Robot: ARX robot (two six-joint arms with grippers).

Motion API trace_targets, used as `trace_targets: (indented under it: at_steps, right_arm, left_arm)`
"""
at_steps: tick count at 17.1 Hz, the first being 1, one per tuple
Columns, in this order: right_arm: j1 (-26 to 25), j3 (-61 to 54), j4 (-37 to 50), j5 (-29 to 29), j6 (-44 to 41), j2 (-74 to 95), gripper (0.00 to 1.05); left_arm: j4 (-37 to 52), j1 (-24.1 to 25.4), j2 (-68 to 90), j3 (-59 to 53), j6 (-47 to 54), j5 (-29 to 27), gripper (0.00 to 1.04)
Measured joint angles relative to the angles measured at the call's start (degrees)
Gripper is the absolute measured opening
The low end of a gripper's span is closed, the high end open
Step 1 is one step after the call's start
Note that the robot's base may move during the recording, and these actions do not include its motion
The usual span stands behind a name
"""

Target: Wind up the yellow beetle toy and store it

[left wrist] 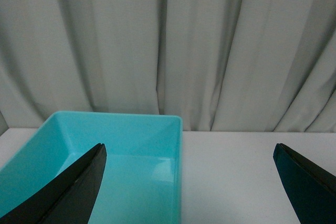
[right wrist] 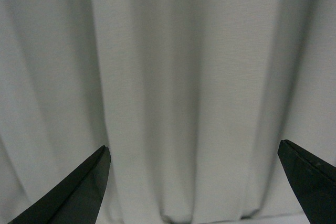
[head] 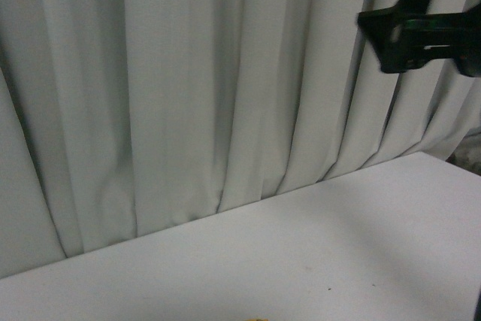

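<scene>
Fingers spread and empty, the left gripper (left wrist: 189, 153) faces a turquoise bin (left wrist: 131, 129); the right gripper (right wrist: 193, 148), likewise apart, is raised high. The yellow beetle toy is not clearly in view, so finding and grasping it likely comes first.

No readable text in my views.
The curtain (head: 188, 73), the turquoise bin (left wrist: 147, 137) and the white table (head: 301, 261) look plain to me.
</scene>
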Motion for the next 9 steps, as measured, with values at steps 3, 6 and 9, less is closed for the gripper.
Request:
trace_targets:
  at_steps: [3,6,9]
  right_arm:
    - [3.2,13.0,-3.0,-13.3,-8.5,16.5,0.98]
    - [6.2,23.6,-18.9,-29.2,-22.2,23.1,0.98]
    - [8.0,29.0,-36.1,-37.2,-38.0,24.9,0.98]
  left_arm:
    - [0.0,0.0,0.0,0.0,0.0,0.0,0.98]
    - [0.0,0.0,0.0,0.0,0.0,0.0,0.98]
    - [0.0,0.0,0.0,0.0,0.0,0.0,0.98]
